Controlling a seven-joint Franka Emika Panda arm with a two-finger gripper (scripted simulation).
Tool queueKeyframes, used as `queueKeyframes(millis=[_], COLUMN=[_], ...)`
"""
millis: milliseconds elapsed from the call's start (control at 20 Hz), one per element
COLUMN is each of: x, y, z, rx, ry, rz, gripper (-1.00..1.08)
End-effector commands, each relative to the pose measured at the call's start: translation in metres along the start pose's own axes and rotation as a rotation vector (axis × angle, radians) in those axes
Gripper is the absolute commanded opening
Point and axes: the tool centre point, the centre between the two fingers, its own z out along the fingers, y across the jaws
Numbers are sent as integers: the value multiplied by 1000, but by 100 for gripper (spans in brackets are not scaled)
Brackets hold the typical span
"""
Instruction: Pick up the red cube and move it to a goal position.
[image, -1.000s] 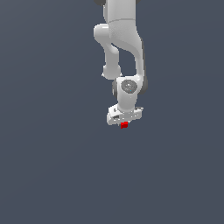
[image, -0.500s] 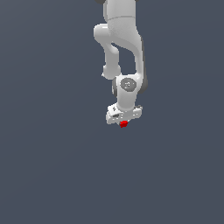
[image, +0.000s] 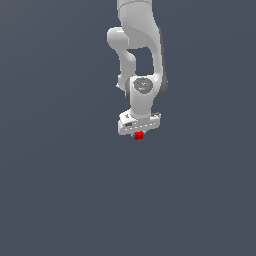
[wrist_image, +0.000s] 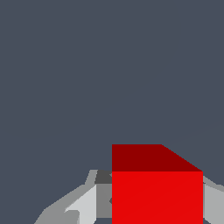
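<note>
The white two-fingered gripper (image: 138, 133) of our Panda arm hangs pointing down over the plain dark grey-blue floor (image: 60, 190), a little right of the middle of the exterior view and in its upper half, and we read it as pinching the small, bright red, plain cube (image: 139, 135) between its fingers. In the exterior view the cube peeks out just under the broad white hand, far narrower than the hand itself, so the fingers are mostly hidden behind it. In the wrist view the cube (wrist_image: 156, 192) fills the space close to the camera, with a pale grey finger (wrist_image: 83, 205) touching one side face and a sliver of the other finger at the opposite side, which is why we judge the grasp to be made. We cannot tell from either view whether the cube rests on the floor or has been lifted clear of it, since no shadow or gap shows. As for progress, we judge the picking half of the task to be done, or nearly so. What is left is the carry to the goal position, and no marker for that goal shows in either view, so we cannot say which way or how far the cube has to travel.
</note>
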Motion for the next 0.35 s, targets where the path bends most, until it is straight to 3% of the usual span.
queueKeyframes(millis=[0,300], x=[-3,-5], y=[3,5], z=[-9,-17], rx=[0,0], ry=[0,0], rz=[0,0], gripper=[-100,-100])
